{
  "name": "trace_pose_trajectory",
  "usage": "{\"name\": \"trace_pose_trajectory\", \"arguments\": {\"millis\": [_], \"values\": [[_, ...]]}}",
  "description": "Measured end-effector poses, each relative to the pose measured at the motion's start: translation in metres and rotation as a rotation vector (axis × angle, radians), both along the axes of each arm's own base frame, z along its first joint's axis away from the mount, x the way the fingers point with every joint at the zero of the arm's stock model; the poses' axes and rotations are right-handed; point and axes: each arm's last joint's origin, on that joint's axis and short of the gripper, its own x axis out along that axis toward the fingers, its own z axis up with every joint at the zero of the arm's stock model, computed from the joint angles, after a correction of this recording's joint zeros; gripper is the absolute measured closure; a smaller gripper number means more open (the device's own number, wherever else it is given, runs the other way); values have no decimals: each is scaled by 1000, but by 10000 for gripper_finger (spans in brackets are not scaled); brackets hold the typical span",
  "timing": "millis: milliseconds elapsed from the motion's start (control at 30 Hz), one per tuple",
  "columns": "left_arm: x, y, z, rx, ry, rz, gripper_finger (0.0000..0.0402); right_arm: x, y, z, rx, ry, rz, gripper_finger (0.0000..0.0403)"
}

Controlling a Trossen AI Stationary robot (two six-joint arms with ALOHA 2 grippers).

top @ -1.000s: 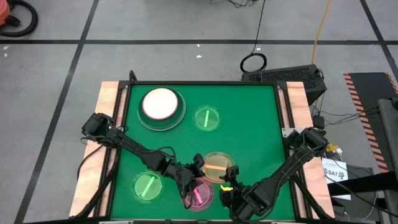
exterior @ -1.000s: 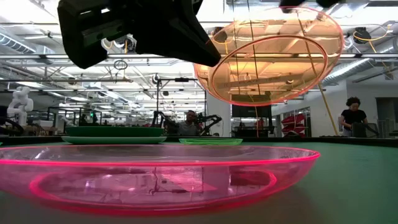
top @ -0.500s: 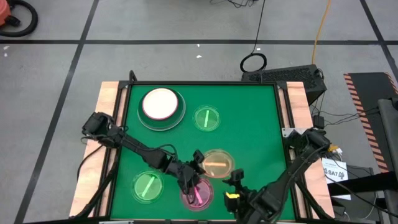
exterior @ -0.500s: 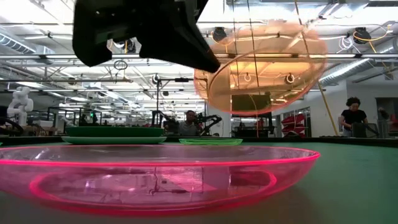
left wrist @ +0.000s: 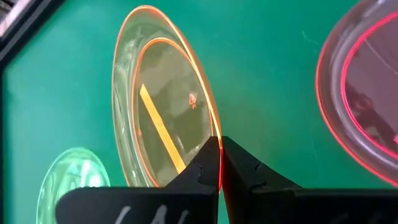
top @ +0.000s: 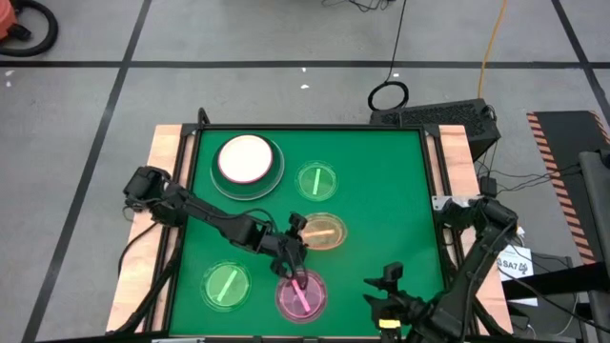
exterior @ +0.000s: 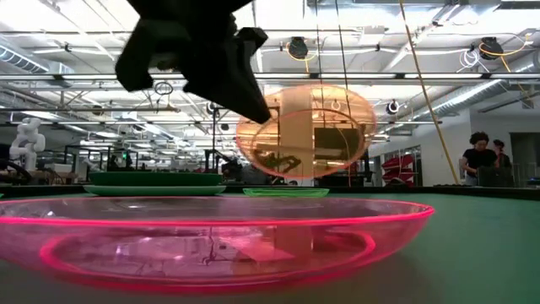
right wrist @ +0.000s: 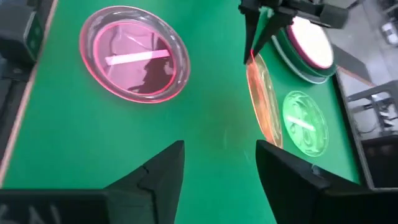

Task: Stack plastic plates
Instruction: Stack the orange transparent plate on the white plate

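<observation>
Pink plate: see-through pink round plastic plate (top: 301, 296) with a pale stripe lies flat on the green table mat (top: 381, 191) at the near edge, filling the foreground of the low view (exterior: 211, 241); nothing grips it.
Right gripper: right gripper (top: 390, 297) sits at the near edge, to the right of the pink plate and apart from it; its two fingers (right wrist: 152, 174) stand apart with bare mat between them, holding nothing.
Green plate, near left: see-through green round plastic plate (top: 226, 285) with a light stripe lies flat near the front left corner, beside the pink plate and not touching it.
Left gripper: left gripper (top: 294, 250) is just beyond the pink plate, its jaws together and clamped on the rim of the amber plate, as the left wrist view shows (left wrist: 219, 168).
Amber plate: see-through amber round plastic plate (top: 322, 232) with a yellow stripe is lifted clear of the mat and tilted on edge in the low view (exterior: 308, 142), held by its rim near the middle of the table.
Green plate, middle: second see-through green striped plate (top: 317, 181) lies flat beyond the amber plate.
Far stack: white round plate (top: 245, 158) with a pink rim rests on a dark-green plate (top: 271, 179) at the far left of the mat.
</observation>
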Motion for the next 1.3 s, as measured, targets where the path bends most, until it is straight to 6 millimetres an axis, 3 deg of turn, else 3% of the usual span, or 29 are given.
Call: {"name": "trace_pose_trajectory", "arguments": {"millis": [367,700,867,1300], "values": [[-33,19,41,44,18,197,396,-6,-2,-8,-36,-2,-23,316],[-39,55,30,46,114,401,396,-6,-1,-8,-30,-5,-22,393],[-44,70,18,70,159,484,396,-6,-1,-8,-29,-5,-22,399],[-50,75,17,109,169,594,396,-4,-3,-8,-32,-4,-29,401]]}}
